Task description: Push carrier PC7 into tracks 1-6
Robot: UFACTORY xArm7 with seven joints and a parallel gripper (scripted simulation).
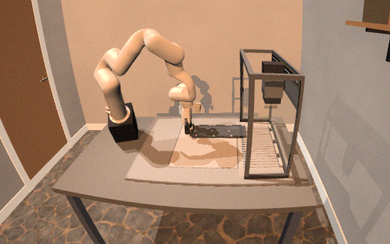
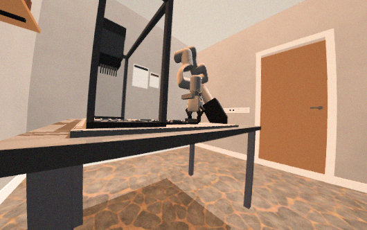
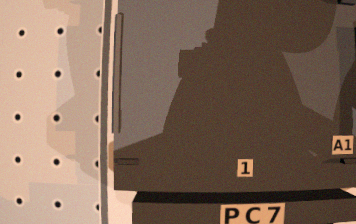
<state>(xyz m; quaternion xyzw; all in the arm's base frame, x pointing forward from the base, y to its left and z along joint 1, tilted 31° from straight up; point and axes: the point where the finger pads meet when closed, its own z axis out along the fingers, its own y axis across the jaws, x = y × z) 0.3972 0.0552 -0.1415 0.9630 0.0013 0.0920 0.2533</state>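
Note:
Carrier PC7 (image 1: 218, 131) (image 3: 210, 100) is a long flat dark plate lying on the deck at the far side, its far end reaching the rails (image 1: 262, 148) under the frame. In the wrist view its handle end shows the labels "PC7" (image 3: 252, 214), "1" and "A1". My gripper (image 1: 188, 128) (image 2: 193, 118) is open and stands low at the carrier's handle end, on the arm's side of it. Whether the fingers touch the handle I cannot tell. No lit lamp shows behind the tracks.
A tall dark frame (image 1: 250, 110) (image 2: 165, 62) stands over the rails, with a dark pipetting head (image 1: 273, 82) (image 2: 111, 45) hanging inside. A pale perforated plate (image 1: 206, 152) (image 3: 35, 115) lies beside the carrier. The arm's black base (image 1: 123, 128) sits at the table's left.

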